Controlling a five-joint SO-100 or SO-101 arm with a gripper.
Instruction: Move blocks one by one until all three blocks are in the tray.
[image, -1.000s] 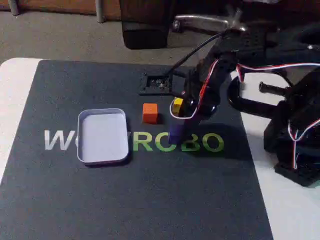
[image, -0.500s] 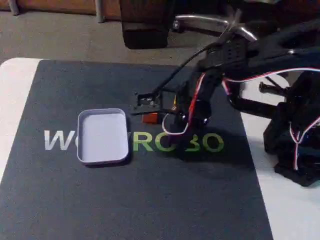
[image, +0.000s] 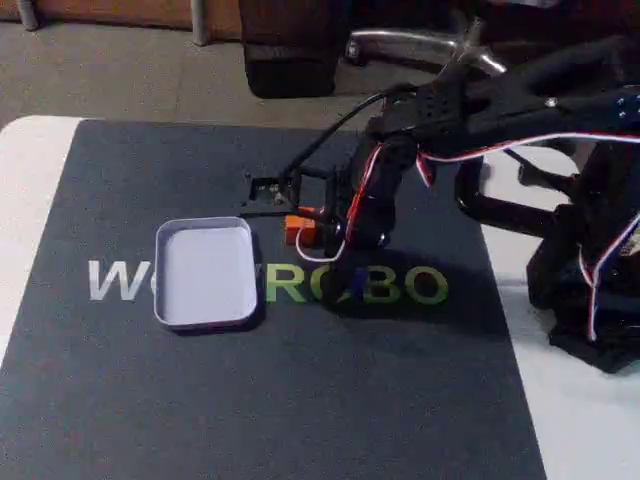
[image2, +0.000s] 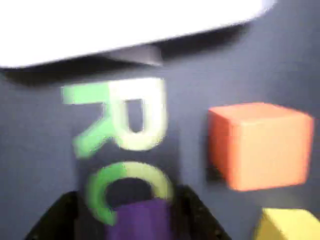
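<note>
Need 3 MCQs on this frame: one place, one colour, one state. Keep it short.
1. Where does the orange block sit?
A. on the dark mat
B. inside the tray
C. on top of the yellow block

2. What colour is the block between the gripper fingers in the wrist view?
A. orange
B. purple
C. yellow

3. What is the state of the tray?
A. holds three blocks
B. holds one block
C. holds no block

Key: 1 A, it rests on the mat beside the tray. 2 B, the purple block sits between the fingers. 3 C, the fixed view shows its floor bare.
</note>
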